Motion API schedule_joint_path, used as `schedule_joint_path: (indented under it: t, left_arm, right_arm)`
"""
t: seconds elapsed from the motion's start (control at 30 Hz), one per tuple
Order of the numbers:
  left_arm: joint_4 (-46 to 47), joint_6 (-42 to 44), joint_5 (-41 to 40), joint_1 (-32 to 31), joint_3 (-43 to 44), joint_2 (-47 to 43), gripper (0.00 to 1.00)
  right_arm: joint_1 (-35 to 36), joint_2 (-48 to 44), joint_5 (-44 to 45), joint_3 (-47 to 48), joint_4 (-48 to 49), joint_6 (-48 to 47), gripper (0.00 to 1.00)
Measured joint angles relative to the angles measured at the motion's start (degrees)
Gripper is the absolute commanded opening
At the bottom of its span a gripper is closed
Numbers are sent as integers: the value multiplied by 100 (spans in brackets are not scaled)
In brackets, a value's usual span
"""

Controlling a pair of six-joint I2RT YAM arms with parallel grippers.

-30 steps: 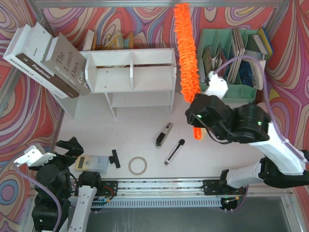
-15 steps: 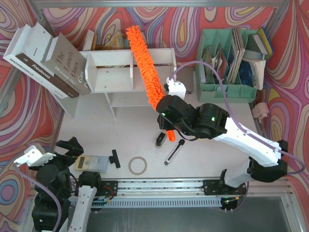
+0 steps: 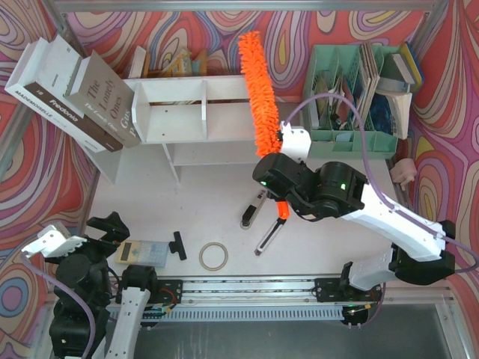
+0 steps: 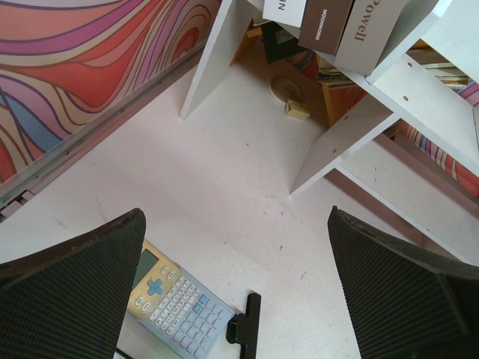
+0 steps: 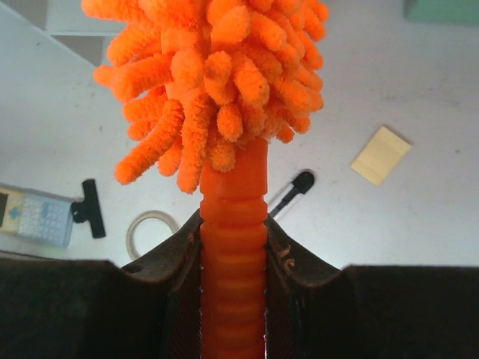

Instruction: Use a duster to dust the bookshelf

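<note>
While right hand [image 5: 233, 250] grips duster [image 3: 258, 90], bookshelf [image 3: 179, 120] beside

Fluffy microfibre duster [image 3: 260, 93] with ribbed plastic handle, matt painted wooden bookshelf [image 3: 202, 120], smooth white table [image 3: 209, 217]

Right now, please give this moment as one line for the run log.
right hand: shut on duster handle | duster: fluffy head over bookshelf right end | left hand: open, empty, near calculator
</note>
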Motion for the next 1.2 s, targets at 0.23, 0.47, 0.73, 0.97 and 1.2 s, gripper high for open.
schedule_joint_path:
  t: [0.23, 0.47, 0.73, 0.97, 1.2]
  left_arm:
    - [2, 0, 0, 0, 0, 2, 98]
    - [2, 0, 0, 0, 0, 2, 98]
    - [0, 0, 0, 0, 0, 2, 98]
    - [2, 0, -17, 0, 0, 55, 98]
    - [-2, -2, -22, 0, 0, 173, 98]
  right_arm:
    - [-15, -144, 507, 76, -688, 323, 0]
    - [-166, -461, 892, 365, -1064, 367, 0]
    - [-166, -920, 946, 562, -221, -496, 0]
    - [-144, -796, 284, -337, 804, -778, 0]
    - [1191, -295, 166, -625, 1475, -380, 0]
